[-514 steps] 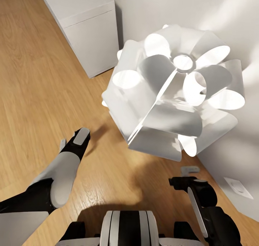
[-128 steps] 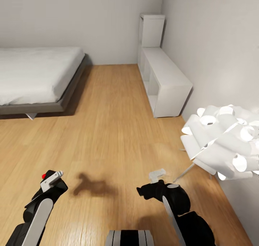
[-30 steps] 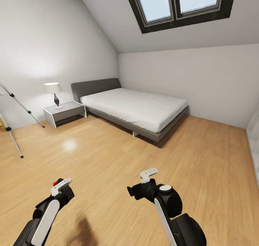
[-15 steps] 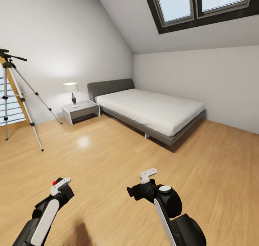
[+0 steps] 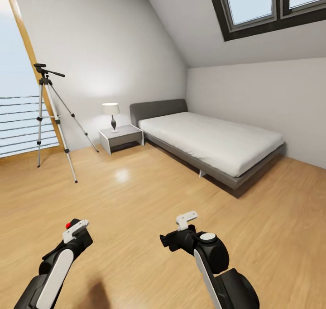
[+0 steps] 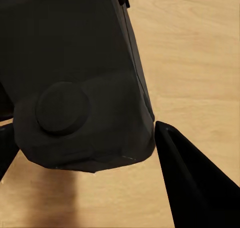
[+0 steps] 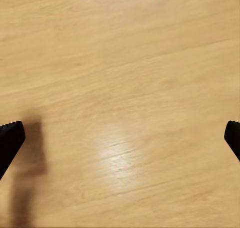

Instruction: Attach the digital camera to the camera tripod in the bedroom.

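So the robot's in the bedroom (image 5: pixel 190 51) now, looking across the light wooden floor (image 5: pixel 136 200). The camera tripod (image 5: pixel 52 119) stands far off on the left, silver legs spread, black head with the pan handle sticking out to the right, right next to a big window with a wooden frame (image 5: pixel 36 69). To its right there's a grey bedside tabletop (image 5: pixel 121 137) with a little lamp (image 5: pixel 111 114), then the grey-framed bed (image 5: pixel 213 141) along the far wall, and a skylight (image 5: pixel 267 6) up in the sloped ceiling.

The left pincer (image 5: pixel 74 232) sits near, low on the left, and it's clenched around the digital camera (image 6: pixel 75 82). In the left wrist view the black body is wedged between the dark fingers (image 6: pixel 195 183), and you can spot the red button poking out in the head view.

The right pincer (image 5: pixel 181 230) is near, right of centre, well apart from the left one. It's released, jaws spread wide over bare floor, nothing in them.
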Controlling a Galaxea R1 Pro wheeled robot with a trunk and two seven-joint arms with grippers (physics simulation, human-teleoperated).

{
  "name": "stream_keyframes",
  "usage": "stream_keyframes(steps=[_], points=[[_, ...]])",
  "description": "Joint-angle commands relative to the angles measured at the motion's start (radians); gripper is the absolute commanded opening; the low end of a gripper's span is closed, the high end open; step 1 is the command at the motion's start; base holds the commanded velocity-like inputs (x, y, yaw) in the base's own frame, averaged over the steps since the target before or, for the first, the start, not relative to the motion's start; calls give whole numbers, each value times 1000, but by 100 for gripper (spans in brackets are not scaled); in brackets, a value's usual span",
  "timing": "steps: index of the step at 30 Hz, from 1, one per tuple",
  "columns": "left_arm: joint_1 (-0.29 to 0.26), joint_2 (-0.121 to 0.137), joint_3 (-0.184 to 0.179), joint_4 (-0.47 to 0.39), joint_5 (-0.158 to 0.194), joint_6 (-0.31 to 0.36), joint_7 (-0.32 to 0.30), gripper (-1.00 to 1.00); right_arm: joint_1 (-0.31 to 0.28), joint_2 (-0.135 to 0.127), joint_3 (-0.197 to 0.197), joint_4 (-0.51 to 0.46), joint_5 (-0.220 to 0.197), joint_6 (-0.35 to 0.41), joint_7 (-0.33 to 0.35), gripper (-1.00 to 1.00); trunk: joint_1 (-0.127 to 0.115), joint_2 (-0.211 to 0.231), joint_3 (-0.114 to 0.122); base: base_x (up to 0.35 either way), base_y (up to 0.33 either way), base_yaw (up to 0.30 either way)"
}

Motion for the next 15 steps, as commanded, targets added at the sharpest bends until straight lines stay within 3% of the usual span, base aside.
stream_keyframes(steps=[1,15], points=[[0,1,0,-2,8,2,8,-100,-1,0,0,-1,6,5,7,100,0,0,-1,161,226,153],[1,2,6,-4,12,4,7,-100,-1,0,4,-1,6,4,9,100,0,0,-1,179,285,42]])
